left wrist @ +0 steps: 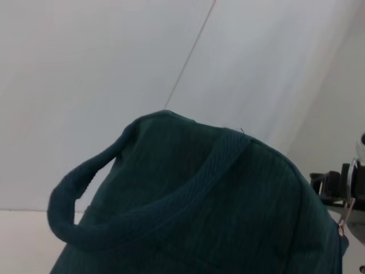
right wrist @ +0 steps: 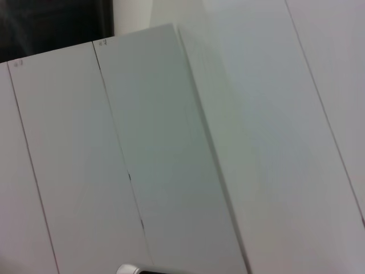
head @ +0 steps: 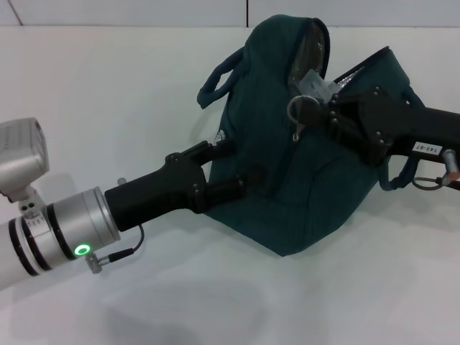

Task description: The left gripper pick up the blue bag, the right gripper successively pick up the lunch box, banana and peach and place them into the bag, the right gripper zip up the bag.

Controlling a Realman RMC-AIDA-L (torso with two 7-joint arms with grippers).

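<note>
Right gripper (head: 327,111) comes in from the right side of the head view, its black fingers closed at the zipper's silver ring pull (head: 297,109) near the top of the blue bag (head: 287,172). Pinch looks to be on the pull or its tab; exact contact is hard to read.

Bag sits on the white table (head: 215,302), tilted, mouth toward the top with silver lining (head: 313,47) showing at the open part. Zip line runs from that mouth down the front of the bag, so the pull lies right at the fingertips and the open stretch lies beyond, up and away from the robot. Judgement: zipping step in hand, not finished, since lining is on show.

Left gripper (head: 226,172) reaches from the lower left, fingers open at the bag's side fabric, not gripping it. One loop handle (head: 215,80) sticks out on the bag's left; left wrist view shows the same handle (left wrist: 85,200) and bag top close up.

Lunch box, banana, peach: none visible on the table, presumably inside. Right wrist view shows only pale panels. Nothing blocks the zip path except slack fabric folds.
</note>
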